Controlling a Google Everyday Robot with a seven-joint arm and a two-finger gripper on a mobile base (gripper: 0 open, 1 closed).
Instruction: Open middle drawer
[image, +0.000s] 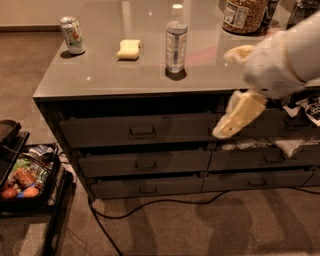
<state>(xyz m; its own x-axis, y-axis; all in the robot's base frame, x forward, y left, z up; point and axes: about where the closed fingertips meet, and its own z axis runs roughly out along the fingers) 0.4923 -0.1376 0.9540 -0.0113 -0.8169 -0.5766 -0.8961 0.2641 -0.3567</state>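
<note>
The middle drawer is the medium-height dark front with a small bar handle, second down in the cabinet's left column, and it looks closed. My gripper hangs in front of the cabinet's right part, above and to the right of that drawer and clear of its handle. Its cream fingers are spread apart with nothing between them; the lower one points down-left over the top drawer.
On the cabinet top stand a soda can, a yellow sponge, a water bottle and a jar. Right-hand drawers show white cloths. A black cart of groceries stands at the left. A cable crosses the carpet.
</note>
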